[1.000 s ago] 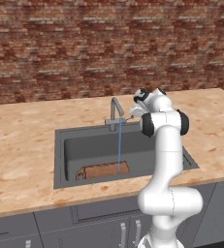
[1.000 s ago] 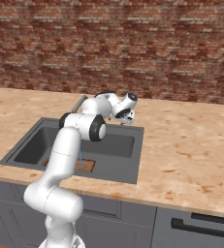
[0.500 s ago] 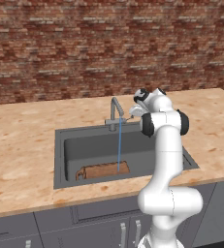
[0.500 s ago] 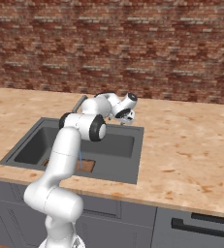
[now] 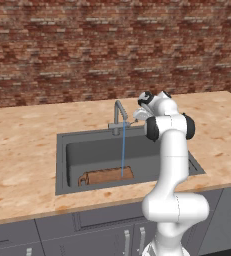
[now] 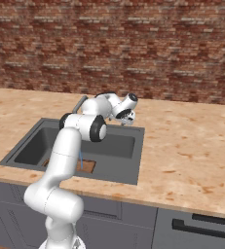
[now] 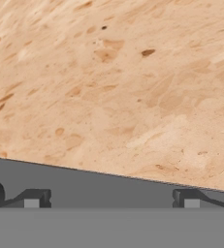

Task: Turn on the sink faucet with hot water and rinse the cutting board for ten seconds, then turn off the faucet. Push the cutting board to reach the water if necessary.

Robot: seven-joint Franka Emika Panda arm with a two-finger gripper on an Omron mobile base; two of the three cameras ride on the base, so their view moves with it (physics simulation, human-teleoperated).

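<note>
Gripper point(image 5: 135, 116) sits wide open, empty, by the faucet point(image 5: 119, 114); water point(image 5: 123, 150) hits the cutting board point(image 5: 106, 176), shutoff's left.

No readable text, labels or numbers anywhere, small marks perhaps lost at this resolution

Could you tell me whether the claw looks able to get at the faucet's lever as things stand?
Probably yes: the open claw hangs empty just right of the sink faucet, near its base, with nothing between them. The lever itself is too small to make out.
</note>
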